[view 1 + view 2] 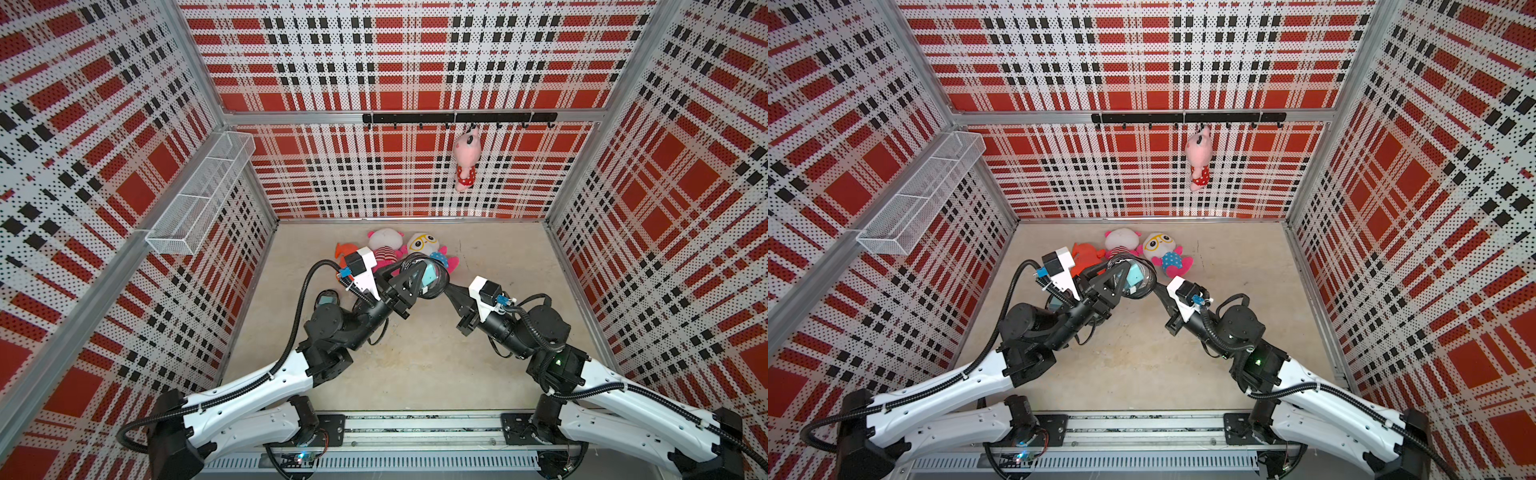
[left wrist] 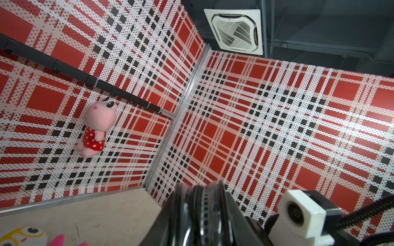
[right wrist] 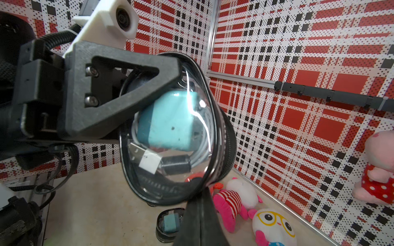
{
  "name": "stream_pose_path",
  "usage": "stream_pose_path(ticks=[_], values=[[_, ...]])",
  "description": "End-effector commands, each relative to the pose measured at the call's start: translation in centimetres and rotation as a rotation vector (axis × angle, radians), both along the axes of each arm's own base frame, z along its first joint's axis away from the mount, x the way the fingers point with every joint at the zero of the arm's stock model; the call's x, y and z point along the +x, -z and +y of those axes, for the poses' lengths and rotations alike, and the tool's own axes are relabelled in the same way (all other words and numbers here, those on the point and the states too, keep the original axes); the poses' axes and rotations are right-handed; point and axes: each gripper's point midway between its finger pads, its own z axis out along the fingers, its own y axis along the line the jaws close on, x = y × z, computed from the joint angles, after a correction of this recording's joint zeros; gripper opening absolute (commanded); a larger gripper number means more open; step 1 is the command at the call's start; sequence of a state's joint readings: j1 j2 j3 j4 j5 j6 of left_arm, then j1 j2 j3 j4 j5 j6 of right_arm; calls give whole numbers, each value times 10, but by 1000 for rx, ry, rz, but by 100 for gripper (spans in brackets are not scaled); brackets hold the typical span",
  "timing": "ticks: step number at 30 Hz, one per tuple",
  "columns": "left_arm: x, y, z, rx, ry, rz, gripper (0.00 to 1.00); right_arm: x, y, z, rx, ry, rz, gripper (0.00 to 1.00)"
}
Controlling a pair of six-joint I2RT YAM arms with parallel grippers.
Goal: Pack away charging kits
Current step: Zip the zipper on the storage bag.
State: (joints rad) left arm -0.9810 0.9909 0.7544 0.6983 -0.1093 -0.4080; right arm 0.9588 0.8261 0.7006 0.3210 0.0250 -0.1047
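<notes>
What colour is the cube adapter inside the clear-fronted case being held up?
Teal. The adapter in the case shows best in the right wrist view.

In the left wrist view the case [image 2: 202,215] is a dark blur, cut off at the frame edge. The left arm [image 1: 332,324] hides most of a second case [image 1: 328,297] on the table [image 1: 415,365]. Blur hides what the right pincer [image 3: 201,198] pinches, perhaps the case's rim.

Light was bright and even, shadows soft. Glare streaked the clear case [image 3: 193,106]; wide lenses bowed the walls [image 1: 415,62]; near foreground blurred.
</notes>
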Motion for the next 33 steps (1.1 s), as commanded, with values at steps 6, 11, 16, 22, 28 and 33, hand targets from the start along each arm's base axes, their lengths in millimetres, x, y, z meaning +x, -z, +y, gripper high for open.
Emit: stream_pose_path(ticks=[6,11,16,22,28,33], values=[[-7,-4,-8,-16,66,-35,32,-11,-17,10,48,-96,5,0],[-8,-5,-14,-26,91,-40,44,-10,-17,17,60,-124,28,0],[-7,-1,-20,-29,112,-38,52,-9,-19,21,71,-139,42,0],[-4,6,-23,-23,112,-25,48,-7,-22,22,78,-132,51,0],[-3,12,-26,-17,114,-18,35,-10,-29,22,87,-149,50,0],[-2,10,-23,-27,107,-17,8,-6,-25,21,83,-126,61,0]])
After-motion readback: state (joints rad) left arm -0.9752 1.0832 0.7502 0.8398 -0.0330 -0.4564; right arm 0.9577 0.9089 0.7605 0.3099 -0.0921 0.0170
